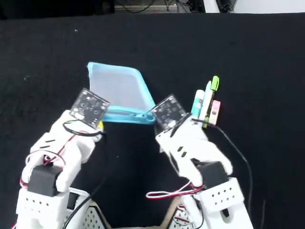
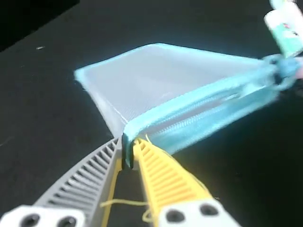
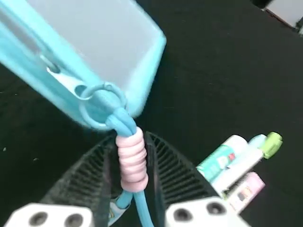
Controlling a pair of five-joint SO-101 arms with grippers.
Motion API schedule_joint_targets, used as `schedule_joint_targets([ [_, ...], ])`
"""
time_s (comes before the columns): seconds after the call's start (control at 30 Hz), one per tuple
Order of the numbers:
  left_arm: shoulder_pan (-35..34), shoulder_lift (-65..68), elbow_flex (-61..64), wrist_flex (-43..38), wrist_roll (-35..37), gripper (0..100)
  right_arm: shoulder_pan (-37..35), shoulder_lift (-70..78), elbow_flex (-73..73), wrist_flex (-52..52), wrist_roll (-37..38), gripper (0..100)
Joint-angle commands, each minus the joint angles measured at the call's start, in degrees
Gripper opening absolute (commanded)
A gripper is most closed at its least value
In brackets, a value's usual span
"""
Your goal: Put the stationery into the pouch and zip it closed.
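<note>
A translucent pouch (image 1: 118, 90) with a light blue trim is held up above the black table, its zipper edge facing the arms. My left gripper (image 2: 128, 153) is shut on the pouch's (image 2: 161, 80) near corner at the zipper end. My right gripper (image 3: 129, 163) is shut on the pink-and-blue zipper pull cord (image 3: 131, 158), which hangs from the ring on the slider (image 3: 71, 85). The stationery (image 1: 206, 102), several pens and markers plus a small pink item, lies in a bunch on the table right of the right gripper, and appears as the stationery (image 3: 239, 165) beside the pouch (image 3: 90, 52).
The table (image 1: 238, 52) is covered in black cloth, with open room behind and to both sides of the pouch. Cables and white arm bases crowd the near edge.
</note>
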Motion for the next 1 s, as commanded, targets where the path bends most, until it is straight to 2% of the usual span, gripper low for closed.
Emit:
schedule_joint_targets([
  [0.0, -5.6, -0.9, -1.5, -0.9, 0.3, 3, 4.6, -0.9, -8.5, 6.1, -0.3, 1.1],
  [0.13, -7.3, -0.9, -2.8, -0.4, 0.3, 3, 4.7, -0.4, -13.7, 9.4, 0.2, 1.1],
  [0.5, -9.2, 2.7, -20.3, 11.5, 0.2, 3, 4.7, 0.3, -28.9, 15.8, 0.3, 1.1],
  [0.7, -8.7, 18.7, -37.1, 20.1, 1.6, 3, 4.6, 12.3, -40.5, 22.9, 3.7, 1.1],
  [0.87, -8.1, 37.5, -56.8, 32.3, 3.4, 3, 4.7, 23.1, -49.0, 26.2, 5.5, 1.1],
  [0.93, -7.5, 44.7, -63.8, 37.0, 3.4, 6, 4.7, 25.4, -50.2, 26.5, 5.5, 1.1],
  [0.97, -8.1, 47.8, -65.0, 36.7, 3.5, 9, 4.7, 25.9, -50.3, 26.5, 5.5, 1.1],
])
